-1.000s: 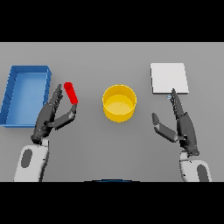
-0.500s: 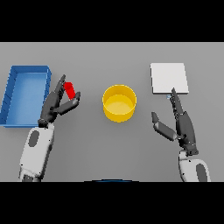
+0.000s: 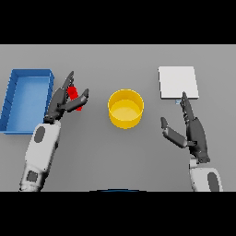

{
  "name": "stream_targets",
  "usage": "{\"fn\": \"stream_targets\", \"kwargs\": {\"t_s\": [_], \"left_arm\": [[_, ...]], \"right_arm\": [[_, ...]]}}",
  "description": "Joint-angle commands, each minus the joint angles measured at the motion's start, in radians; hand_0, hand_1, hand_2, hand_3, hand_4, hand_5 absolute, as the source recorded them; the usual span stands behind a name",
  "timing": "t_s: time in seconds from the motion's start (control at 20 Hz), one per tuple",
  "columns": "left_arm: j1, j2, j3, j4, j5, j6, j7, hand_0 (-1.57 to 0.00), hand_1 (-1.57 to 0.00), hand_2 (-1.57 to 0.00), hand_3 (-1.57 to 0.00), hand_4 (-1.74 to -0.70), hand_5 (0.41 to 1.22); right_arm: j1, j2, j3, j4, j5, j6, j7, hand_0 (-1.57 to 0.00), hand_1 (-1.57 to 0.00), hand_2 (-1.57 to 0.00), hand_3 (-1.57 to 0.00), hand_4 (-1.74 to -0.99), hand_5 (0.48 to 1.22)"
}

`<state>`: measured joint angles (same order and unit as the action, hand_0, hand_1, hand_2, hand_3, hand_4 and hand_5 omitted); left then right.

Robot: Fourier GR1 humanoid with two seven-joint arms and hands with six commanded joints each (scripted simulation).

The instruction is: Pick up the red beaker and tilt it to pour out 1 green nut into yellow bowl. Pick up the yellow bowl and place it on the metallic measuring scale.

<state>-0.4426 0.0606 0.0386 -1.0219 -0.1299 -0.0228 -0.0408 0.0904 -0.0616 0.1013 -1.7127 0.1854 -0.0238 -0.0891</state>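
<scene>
Two hands show — beside the blue bin [image 3: 25,99], the left hand [image 3: 62,102] moves its open fingers about the red beaker [image 3: 73,97], so grasping looks under way; next, lift and tip it over the yellow bowl [image 3: 125,108] mid-table; the right hand [image 3: 191,131] rests open-fingered below the scale [image 3: 178,82].

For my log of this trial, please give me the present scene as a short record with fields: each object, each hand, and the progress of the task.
red beaker: between the fingers and thumb of the left hand, left of the bowl
left hand: around the beaker, beside the blue tray
right hand: open, idle, just below the scale
yellow bowl: on the table at centre, untouched
metallic measuring scale: far right, nothing on it
blue tray: far left
green nut: not visible
progress: no pouring yet; bowl not on scale
</scene>
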Motion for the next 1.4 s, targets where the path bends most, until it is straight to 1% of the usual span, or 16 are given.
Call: {"fn": "stream_targets", "kwargs": {"t_s": [0.0, 0.05, 0.1, 0.15, 0.2, 0.25, 0.35, 0.4, 0.5, 0.55, 0.7, 0.95, 1.05, 1.2, 1.3, 1.35], "left_arm": [[-0.013, -0.003, 0.0, 0.017, -0.004, 0.0, -0.026, 0.0, 0.0, 0.0, 0.0, -1.34, 0.725], [-0.007, -0.011, 0.001, 0.019, 0.0, 0.002, -0.056, 0.0, 0.0, 0.0, 0.0, -1.36, 0.735], [-0.017, -0.019, 0.008, 0.031, 0.002, 0.015, -0.057, 0.0, 0.0, -0.03, 0.0, -1.39, 0.752], [-0.024, -0.021, 0.019, 0.042, 0.01, 0.021, -0.06, -0.08, -0.08, -0.12, -0.08, -1.42, 0.77], [-0.035, -0.033, 0.027, 0.055, 0.018, 0.029, -0.046, -0.25, -0.28, -0.31, -0.22, -1.44, 0.795], [-0.042, -0.041, 0.034, 0.057, 0.022, 0.042, -0.039, -0.46, -0.48, -0.5, -0.49, -1.44, 0.881], [-0.047, -0.049, 0.024, 0.075, -0.018, 0.097, -0.053, -0.86, -0.87, -0.89, -0.88, -1.44, 1.003], [-0.045, -0.051, 0.021, 0.08, -0.033, 0.107, -0.083, -1.0, -1.01, -1.02, -1.02, -1.44, 1.047], [-0.047, -0.055, 0.028, 0.097, -0.037, 0.107, -0.137, -1.21, -1.21, -1.22, -1.22, -1.45, 1.109], [-0.049, -0.057, 0.029, 0.09, -0.041, 0.111, -0.116, -1.28, -1.29, -1.29, -1.29, -1.45, 1.132], [-0.059, -0.065, 0.031, 0.084, -0.031, 0.129, -0.131, -1.42, -1.42, -1.43, -1.43, -1.59, 1.123], [-0.048, -0.047, 0.007, 0.01, -0.01, 0.148, -0.139, -1.52, -1.52, -1.52, -1.52, -1.69, 1.1], [-0.048, -0.029, -0.018, -0.054, -0.02, 0.158, -0.111, -1.54, -1.54, -1.54, -1.54, -1.71, 1.097], [-0.06, 0.012, -0.097, -0.131, -0.082, 0.149, -0.033, -1.55, -1.56, -1.56, -1.56, -1.72, 1.107], [-0.101, 0.064, -0.177, -0.131, -0.169, 0.12, 0.041, -1.56, -1.56, -1.56, -1.56, -1.73, 1.119], [-0.115, 0.081, -0.207, -0.128, -0.195, 0.104, 0.056, -1.56, -1.56, -1.56, -1.56, -1.73, 1.121]], "right_arm": [[-0.01, -0.003, -0.01, 0.012, -0.01, 0.003, 0.016, 0.0, 0.0, 0.0, 0.0, -1.305, 0.681], [0.003, 0.007, 0.005, 0.002, 0.001, 0.0, 0.011, 0.0, 0.0, 0.0, 0.0, -1.298, 0.682], [0.005, 0.001, 0.003, -0.004, 0.004, 0.0, 0.007, 0.0, 0.0, 0.0, 0.0, -1.295, 0.683], [0.0, -0.001, 0.003, 0.004, 0.01, -0.003, 0.009, 0.0, 0.0, 0.0, 0.0, -1.291, 0.684], [-0.007, -0.006, -0.006, 0.0, 0.002, -0.004, 0.01, 0.0, 0.0, 0.0, 0.0, -1.289, 0.684], [-0.005, -0.005, -0.004, 0.007, 0.007, -0.005, 0.011, 0.0, 0.0, 0.0, 0.0, -1.286, 0.685], [0.001, -0.013, -0.006, 0.005, -0.005, 0.011, 0.005, 0.0, 0.0, 0.0, 0.0, -1.283, 0.683], [-0.011, -0.009, -0.008, 0.016, -0.005, 0.006, 0.017, 0.0, 0.0, 0.0, 0.0, -1.287, 0.684], [-0.003, -0.006, -0.004, 0.01, -0.007, 0.009, 0.002, 0.0, 0.0, 0.0, 0.0, -1.291, 0.684], [0.001, -0.007, -0.004, 0.01, -0.007, 0.01, -0.001, 0.0, 0.0, 0.0, 0.0, -1.293, 0.682], [-0.012, -0.003, -0.001, 0.019, -0.004, 0.011, -0.001, 0.0, 0.0, 0.0, 0.0, -1.296, 0.682], [-0.02, -0.012, 0.003, 0.023, 0.015, 0.006, -0.006, 0.0, 0.0, 0.0, 0.0, -1.254, 0.667], [-0.022, -0.018, -0.001, 0.031, 0.01, 0.013, -0.012, 0.0, 0.0, 0.0, 0.0, -1.255, 0.672], [-0.017, -0.006, 0.015, 0.036, 0.042, -0.006, -0.034, 0.0, 0.0, 0.0, 0.0, -1.249, 0.679], [-0.011, -0.003, 0.024, 0.022, 0.065, -0.02, -0.017, 0.0, 0.0, 0.0, 0.0, -1.245, 0.688], [-0.025, -0.006, 0.019, 0.027, 0.066, -0.022, 0.003, 0.0, 0.0, 0.0, 0.0, -1.243, 0.691]]}}
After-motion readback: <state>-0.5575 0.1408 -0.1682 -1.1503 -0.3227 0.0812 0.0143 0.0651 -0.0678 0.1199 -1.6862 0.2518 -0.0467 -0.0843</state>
